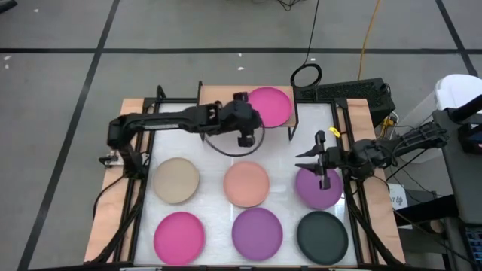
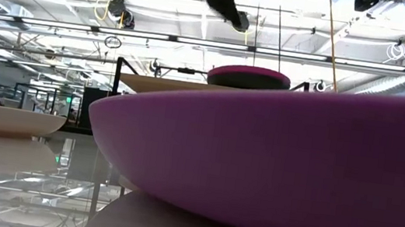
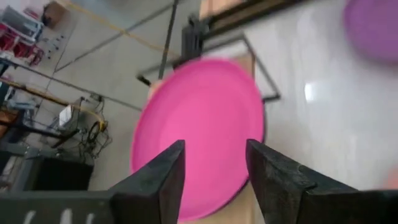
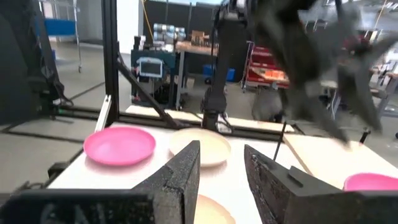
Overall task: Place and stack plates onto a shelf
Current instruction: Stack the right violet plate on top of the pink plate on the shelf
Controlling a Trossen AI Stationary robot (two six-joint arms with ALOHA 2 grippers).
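A magenta plate [image 1: 269, 107] lies on a dark plate [image 2: 247, 83] on the right half of the wooden shelf [image 1: 215, 93], at the table's far side. My left gripper [image 1: 245, 129] is open and empty, just on the near-left side of that stack; the magenta plate shows past its fingers in the left wrist view [image 3: 199, 124]. My right gripper [image 1: 320, 162] is open and empty above the far edge of a purple plate [image 1: 318, 190] that lies flat on the table. Its fingers also show apart in the right wrist view [image 4: 221, 168].
Lying flat on the white table top are a beige plate [image 1: 175, 181], a peach plate [image 1: 246, 184], a second magenta plate [image 1: 179, 235], a second purple plate [image 1: 257, 231] and a dark plate [image 1: 322, 235]. The shelf's left half is bare wood.
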